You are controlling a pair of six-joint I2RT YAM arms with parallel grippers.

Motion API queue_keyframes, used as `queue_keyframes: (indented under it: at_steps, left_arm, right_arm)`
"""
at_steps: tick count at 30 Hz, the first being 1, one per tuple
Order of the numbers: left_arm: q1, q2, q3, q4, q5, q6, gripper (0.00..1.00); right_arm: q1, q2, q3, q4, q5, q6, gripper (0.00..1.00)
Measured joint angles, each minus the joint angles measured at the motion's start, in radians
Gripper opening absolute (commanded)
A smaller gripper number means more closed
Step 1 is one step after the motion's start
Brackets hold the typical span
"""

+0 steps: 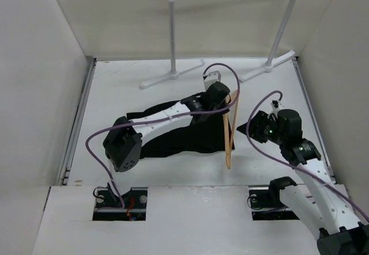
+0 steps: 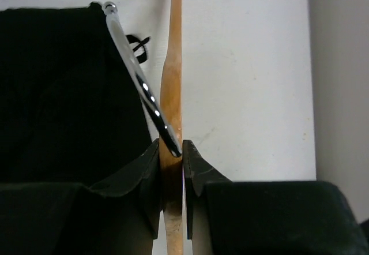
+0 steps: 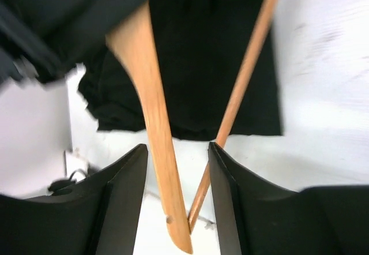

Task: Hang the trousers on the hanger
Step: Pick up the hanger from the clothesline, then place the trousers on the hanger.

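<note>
Jaws of the left gripper (image 2: 171, 156) pinch the hanger (image 2: 171, 82) beside the trousers (image 2: 63, 93).

My gripper (image 2: 171, 151) is clamped on the hanger (image 2: 172, 76), with the fingers (image 2: 144, 171) pressed against either side of the wood. The wood runs straight up from between my fingertips. The metal hook (image 2: 135, 70) starts at the pinch and slants up and to the left, its tip at the trousers' (image 2: 63, 93) top edge. The trousers fill the left side, and a small black loop (image 2: 138, 44) sticks out just beside the hanger. Bare white table (image 2: 248, 82) lies to the right, then a grey wall (image 2: 340, 76).
</note>
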Motion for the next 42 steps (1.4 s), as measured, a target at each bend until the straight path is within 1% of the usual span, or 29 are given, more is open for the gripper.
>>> queue_keyframes:
  at_steps: [2,3,4,6,8,10,12,14,17,22,27,30,36,42]
  left_arm:
    - [-0.017,-0.019,-0.059,0.027,-0.048,-0.029,0.00]
    - [-0.028,-0.027,-0.084,0.045,-0.071,-0.043,0.00]
    - [-0.041,-0.031,-0.108,0.069,-0.090,-0.056,0.00]
    - [-0.066,-0.037,-0.151,0.117,-0.127,-0.081,0.00]
    - [-0.088,-0.039,-0.192,0.167,-0.159,-0.100,0.00]
    - [-0.102,-0.039,-0.233,0.214,-0.179,-0.119,0.00]
    - [-0.103,-0.039,-0.277,0.262,-0.192,-0.143,0.00]
    - [-0.101,-0.039,-0.316,0.298,-0.207,-0.166,0.00]
    - [-0.093,-0.039,-0.351,0.336,-0.230,-0.191,0.00]
    - [-0.074,-0.039,-0.369,0.365,-0.248,-0.212,0.01]
    - [-0.056,-0.038,-0.370,0.374,-0.248,-0.215,0.01]
    - [-0.052,-0.033,-0.370,0.378,-0.243,-0.216,0.01]
    - [-0.055,-0.005,-0.370,0.405,-0.222,-0.224,0.02]
    - [-0.058,0.006,-0.369,0.425,-0.215,-0.236,0.02]
  right_arm:
    - [-0.032,0.016,0.012,-0.010,0.014,-0.006,0.27]
    - [-0.045,0.032,0.018,-0.010,0.024,-0.007,0.20]
    - [-0.054,0.056,0.023,-0.004,0.034,-0.006,0.17]
    - [-0.058,0.124,0.026,0.022,0.047,-0.003,0.16]
    - [-0.055,0.220,0.034,0.063,0.053,-0.003,0.17]
    - [-0.053,0.338,0.041,0.121,0.062,-0.003,0.21]
    - [-0.050,0.444,0.046,0.174,0.068,-0.004,0.28]
    - [-0.050,0.531,0.052,0.225,0.073,-0.006,0.37]
    - [-0.050,0.652,0.064,0.310,0.075,-0.014,0.45]
    - [-0.049,0.795,0.100,0.410,0.070,-0.023,0.45]
    - [-0.036,0.853,0.129,0.466,0.064,-0.034,0.37]
    - [-0.025,0.853,0.131,0.471,0.079,-0.041,0.38]
    - [-0.010,0.852,0.167,0.454,0.119,-0.078,0.42]
    - [0.024,0.921,0.212,0.457,0.127,-0.085,0.43]
